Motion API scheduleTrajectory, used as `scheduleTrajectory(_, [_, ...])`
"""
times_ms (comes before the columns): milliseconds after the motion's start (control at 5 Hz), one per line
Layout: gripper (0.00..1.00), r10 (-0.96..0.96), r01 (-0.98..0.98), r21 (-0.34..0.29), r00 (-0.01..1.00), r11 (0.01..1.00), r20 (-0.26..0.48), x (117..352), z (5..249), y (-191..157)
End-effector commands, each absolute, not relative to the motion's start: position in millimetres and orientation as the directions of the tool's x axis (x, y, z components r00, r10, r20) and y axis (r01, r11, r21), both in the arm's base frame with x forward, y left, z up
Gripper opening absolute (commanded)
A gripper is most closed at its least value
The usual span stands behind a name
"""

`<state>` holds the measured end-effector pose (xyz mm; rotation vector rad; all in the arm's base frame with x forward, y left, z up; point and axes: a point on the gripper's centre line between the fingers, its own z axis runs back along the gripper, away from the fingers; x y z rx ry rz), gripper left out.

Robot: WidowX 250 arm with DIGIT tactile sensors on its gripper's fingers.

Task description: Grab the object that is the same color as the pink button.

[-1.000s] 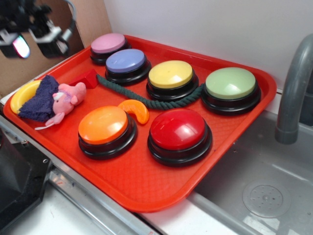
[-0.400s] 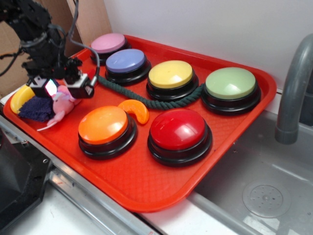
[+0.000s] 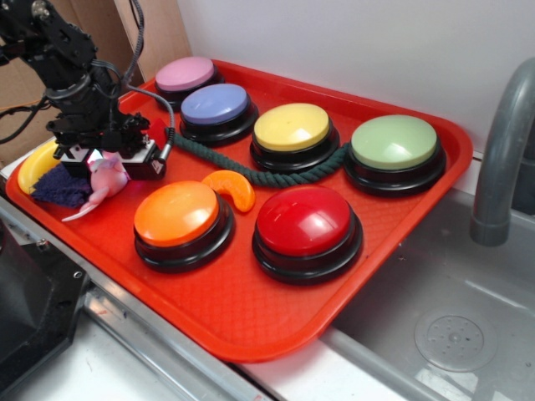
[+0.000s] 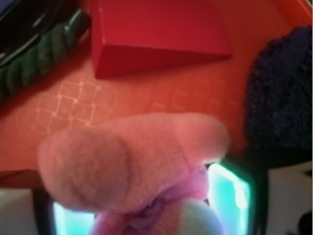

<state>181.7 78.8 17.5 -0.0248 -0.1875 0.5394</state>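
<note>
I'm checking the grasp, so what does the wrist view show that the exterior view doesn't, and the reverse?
Only the wrist view shows the small pink plush animal toy close up, filling the space between the claw's glowing fingers.

Only the exterior view shows the round pale pink push button at the far corner of the red plastic tray, and the claw lowered over the toy.

Both show the toy, the dark blue fuzzy cloth, the dark green rope and the tray floor.
</note>
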Motion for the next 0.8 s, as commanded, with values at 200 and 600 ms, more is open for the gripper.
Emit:
scheduleTrajectory(200, [0.0, 0.49, -0.488, -0.051, 0.863, 0.872, 0.123, 198.6, 69.9, 68.0])
scheduleTrajectory(600, [0.0, 0.27, -0.258, -0.094, 0.949, 0.962, 0.164, 204.1, 138.2, 22.0])
